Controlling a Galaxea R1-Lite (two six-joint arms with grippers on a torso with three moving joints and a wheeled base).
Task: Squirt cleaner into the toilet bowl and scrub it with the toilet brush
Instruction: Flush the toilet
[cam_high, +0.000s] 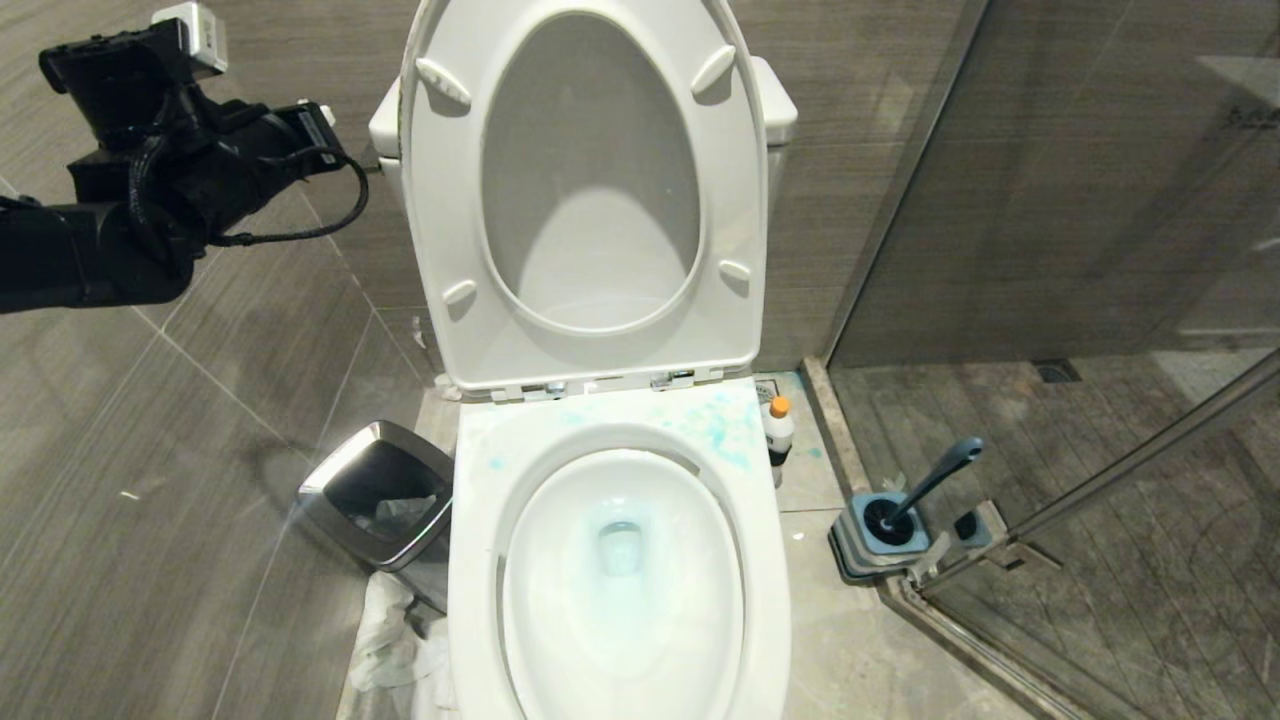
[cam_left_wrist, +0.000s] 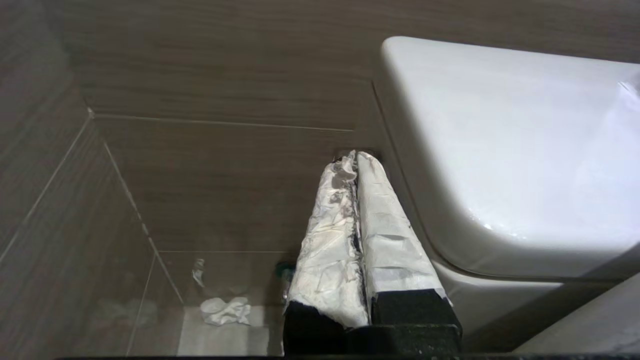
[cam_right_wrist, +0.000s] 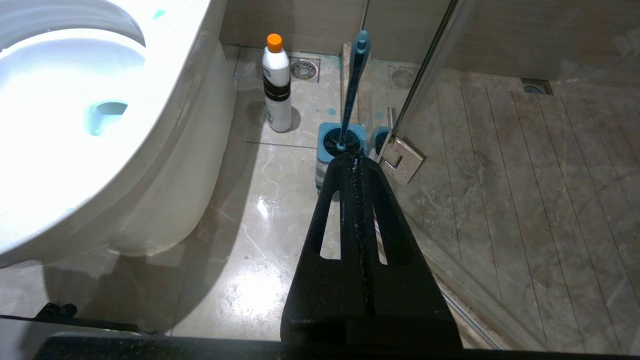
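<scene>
So the toilet bowl (cam_high: 620, 560) sits dead centre with seat and lid up, and there's teal-blue stuff speckled on the far rim and tinting the water, so I'd guess the squirting is done or mostly done. The cleaner (cam_high: 778, 425) stands upright on the floor just right of the bowl's far end, cap on. The toilet brush (cam_high: 925, 485) is in its holder (cam_high: 880, 535), further right and a bit nearer, by the glass shower door (cam_high: 1100, 200), with its handle leaning up and to the right. That's the key bit: everything the job needs is on the right side, while the left tool (cam_high: 320, 125) is up high on the far left by the tank (cam_left_wrist: 500, 150), fingers (cam_left_wrist: 350, 225) pressed together, holding nothing. The right tool (cam_right_wrist: 356, 165) is also closed and empty, but it points right at the brush, so that arm looks way better placed to grab the handle. Steel bin (cam_high: 385, 495) sits left of the bowl.
</scene>
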